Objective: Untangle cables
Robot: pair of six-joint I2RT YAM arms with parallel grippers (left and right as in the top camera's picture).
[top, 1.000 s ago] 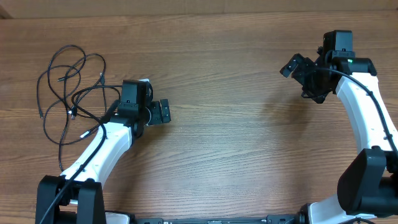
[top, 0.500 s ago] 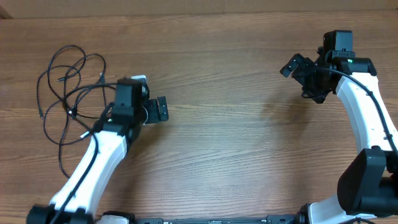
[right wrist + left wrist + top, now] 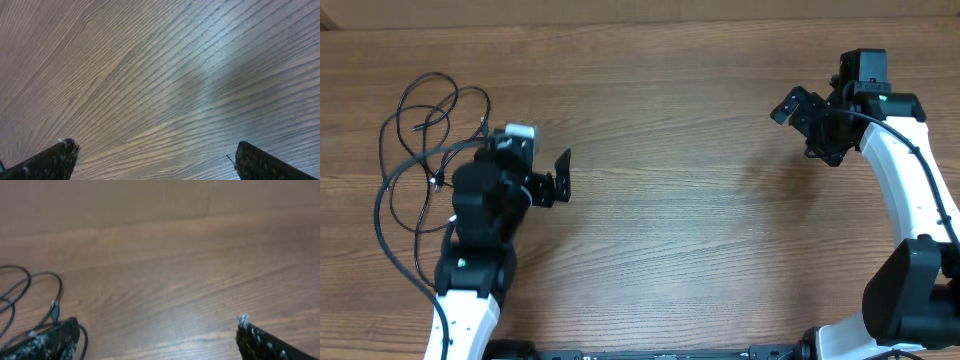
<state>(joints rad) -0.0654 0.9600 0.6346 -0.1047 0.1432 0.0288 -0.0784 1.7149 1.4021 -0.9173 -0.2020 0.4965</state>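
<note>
The cables (image 3: 425,135) are thin black cords lying in tangled loops on the wooden table at the far left. Their loops also show at the left edge of the left wrist view (image 3: 42,292). My left gripper (image 3: 558,178) is open and empty, just right of the tangle, its left finger tip close to a cable loop. My right gripper (image 3: 798,112) is open and empty above bare table at the far right. The right wrist view shows only wood grain between its two finger tips (image 3: 155,160).
The wooden table (image 3: 680,200) fills the view. A pale wall or board stands along the table's far edge in the left wrist view (image 3: 150,200). A thicker black arm wire curves over the table at the lower left (image 3: 395,250).
My left arm has lifted and turned, and its gripper has shifted left toward the cables. The right arm has not moved.
</note>
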